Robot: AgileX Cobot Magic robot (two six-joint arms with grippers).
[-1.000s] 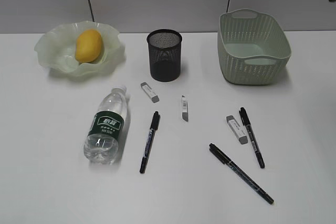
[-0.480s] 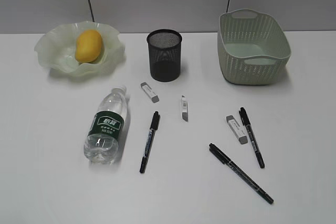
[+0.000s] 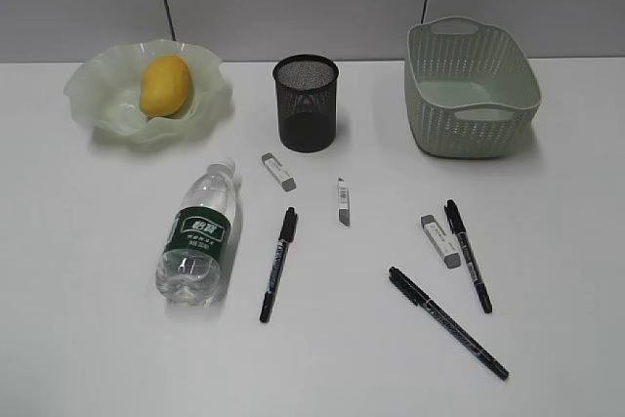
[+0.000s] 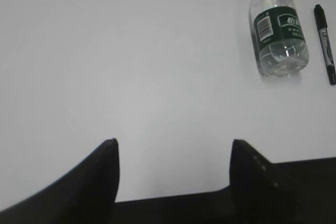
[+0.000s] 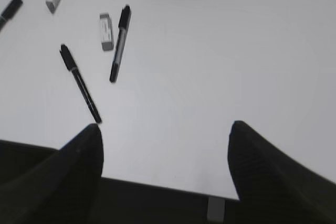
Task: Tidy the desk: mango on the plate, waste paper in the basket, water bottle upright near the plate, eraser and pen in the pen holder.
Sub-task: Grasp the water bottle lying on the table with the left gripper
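I see the mango, smooth, oval and yellow-orange, already lying in the plate, a translucent pale green dish with a wavy rim at the far left of the table. Its long axis runs roughly away from me, tilted a little to the right at the far end.

The water bottle lies on its side in front of the plate, clear plastic with a dark green label and white lettering. Its white cap points away toward the far right, its base toward me. Just right of it a black pen lies almost parallel to the bottle, cap end away from me.

The black mesh pen holder stands upright at the far middle. Near its foot a white-and-grey eraser lies slanted, and a second small eraser lies to its right, long axis nearly straight toward me.

On the right a third eraser lies just beside a second pen, both running near to far. A third pen lies in front of them on a diagonal, one end toward the near right. The pale green basket with perforated sides sits at the far right. I cannot find any crumpled paper in my views.

My left pincer hangs over bare table near its front edge, fingers apart and holding nothing. My right pincer is likewise spread wide and empty over the near right of the table.
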